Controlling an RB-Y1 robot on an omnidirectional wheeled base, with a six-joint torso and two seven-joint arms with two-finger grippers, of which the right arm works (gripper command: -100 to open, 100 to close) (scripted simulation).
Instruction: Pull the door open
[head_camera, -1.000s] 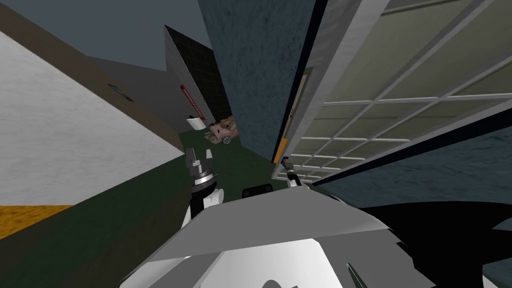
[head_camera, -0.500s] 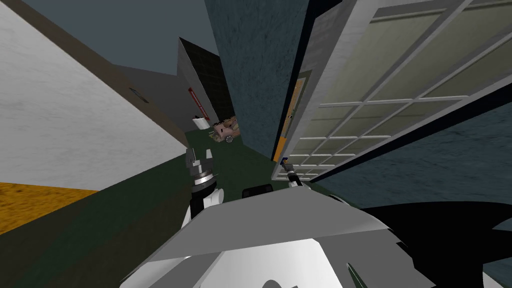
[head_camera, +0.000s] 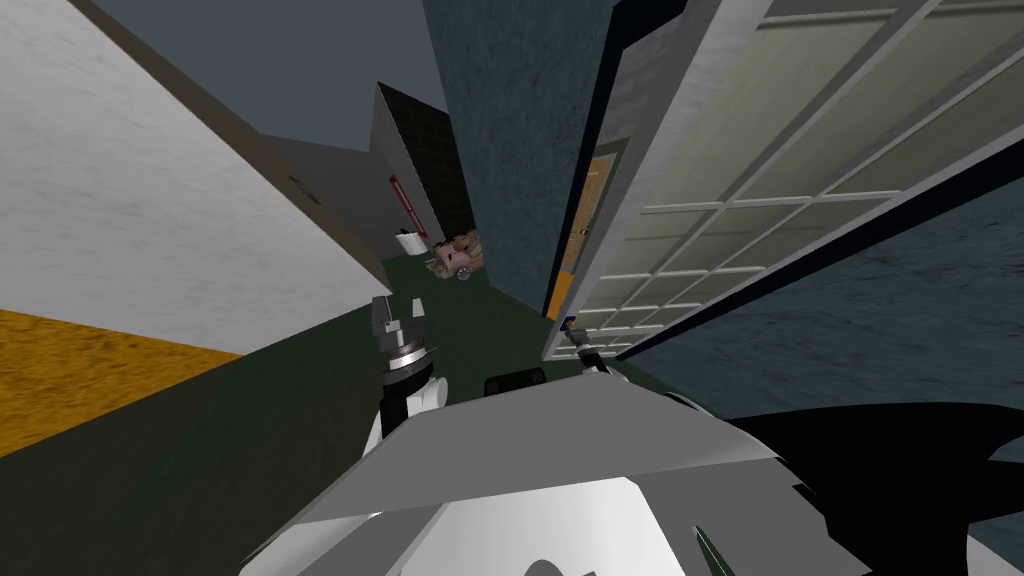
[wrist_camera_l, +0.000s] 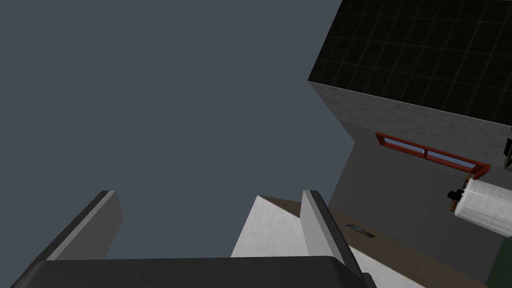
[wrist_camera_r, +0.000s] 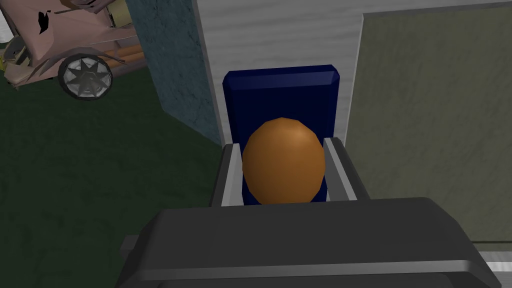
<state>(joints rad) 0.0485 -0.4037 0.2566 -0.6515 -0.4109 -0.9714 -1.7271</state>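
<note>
The door is a light grey leaf with many pale panes and stands partly open on my right. On its edge sits a dark blue plate bearing an orange knob. My right gripper is shut on the orange knob, one finger pressing each side, and it appears small at the door's lower edge. My left gripper is open and holds nothing; it hangs over the dark green floor to the left.
A pinkish cart with a spoked wheel stands on the green floor down the corridor. A dark blue wall borders the door's frame. A white wall with an orange band runs along my left.
The whole head view has swung: the door leaf has come further round towards me with my right gripper on the knob, and the orange band on the left wall has grown.
</note>
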